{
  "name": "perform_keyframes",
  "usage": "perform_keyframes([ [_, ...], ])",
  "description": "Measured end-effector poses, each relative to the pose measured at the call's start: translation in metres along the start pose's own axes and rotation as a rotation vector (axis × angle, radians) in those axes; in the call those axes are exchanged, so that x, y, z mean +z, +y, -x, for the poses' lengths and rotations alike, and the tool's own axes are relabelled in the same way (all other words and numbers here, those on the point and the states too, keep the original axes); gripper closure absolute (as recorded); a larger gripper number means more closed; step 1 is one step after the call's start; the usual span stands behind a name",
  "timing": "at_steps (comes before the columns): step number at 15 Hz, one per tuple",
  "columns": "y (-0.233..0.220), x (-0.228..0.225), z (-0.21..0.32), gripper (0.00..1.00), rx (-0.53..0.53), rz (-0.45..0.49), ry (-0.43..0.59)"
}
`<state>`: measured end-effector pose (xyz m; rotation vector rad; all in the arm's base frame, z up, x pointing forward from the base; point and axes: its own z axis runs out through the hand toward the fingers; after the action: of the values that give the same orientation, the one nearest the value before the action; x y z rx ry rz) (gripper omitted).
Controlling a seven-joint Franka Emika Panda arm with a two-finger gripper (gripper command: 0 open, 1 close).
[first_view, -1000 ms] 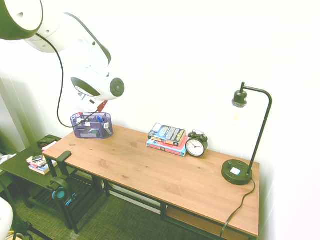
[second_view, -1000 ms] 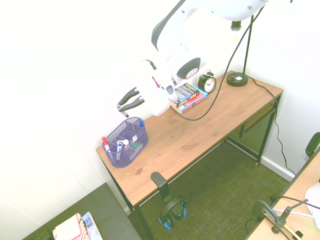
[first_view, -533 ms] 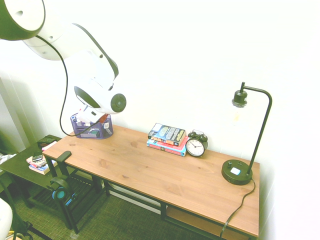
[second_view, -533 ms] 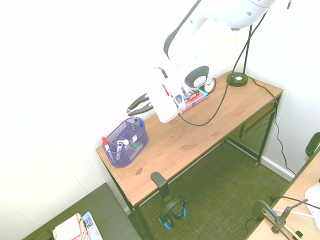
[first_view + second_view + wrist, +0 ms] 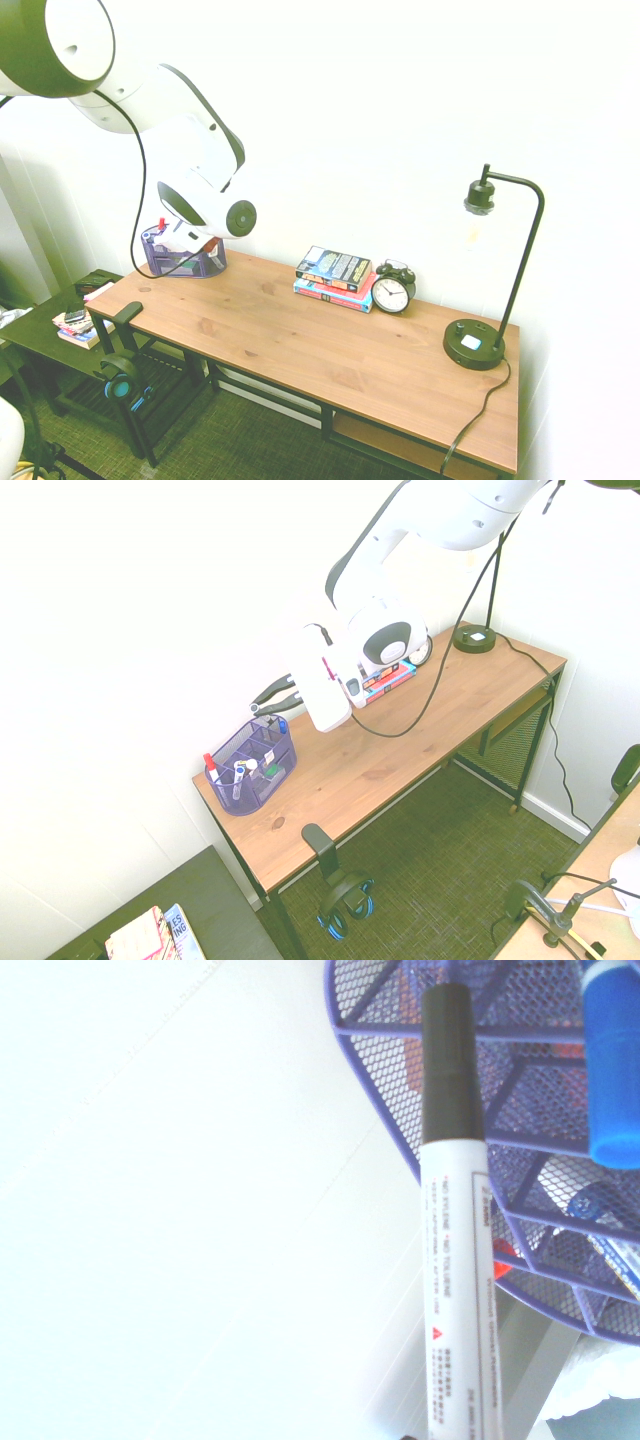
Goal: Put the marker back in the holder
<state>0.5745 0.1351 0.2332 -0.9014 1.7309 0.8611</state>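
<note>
1. While the gripper (image 5: 262, 702) hangs just above the back end of the holder (image 5: 252, 764), its dark fingers are clamped together on the marker (image 5: 452, 1230); the second exterior view shows them drawn close, pointing toward the wall and a little downward.
2. Seen in the wrist view, the marker is a white barrel with small print and a black cap, and the cap end reaches out over the holder's purple mesh rim; from the outside views the marker itself is too small to make out.
3. Inside the holder stand a pen with a red tip (image 5: 209, 763) at the end farthest from the gripper, and a blue pen (image 5: 612, 1055) in a compartment close to the marker's cap.
4. Under the holder is the wooden desk (image 5: 330, 350); the holder sits at its end, near the wall.
5. Farther along the desk from the holder lies a stack of books (image 5: 335, 277), partly hidden by the arm in the second exterior view.
6. Just beyond the books, away from the holder, stands a black alarm clock (image 5: 392, 290).
7. At the desk's end opposite the holder is a black desk lamp (image 5: 480, 340).
8. Below the holder's end of the desk hang headphones (image 5: 345, 900) on a black hook.
</note>
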Motion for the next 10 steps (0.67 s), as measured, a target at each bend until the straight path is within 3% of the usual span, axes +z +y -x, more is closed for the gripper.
perform_keyframes([
  [4,-0.008,0.009,-0.008,1.0,0.005,0.003,-0.006],
  [10,-0.013,0.033,0.024,1.0,-0.047,0.023,-0.05],
])
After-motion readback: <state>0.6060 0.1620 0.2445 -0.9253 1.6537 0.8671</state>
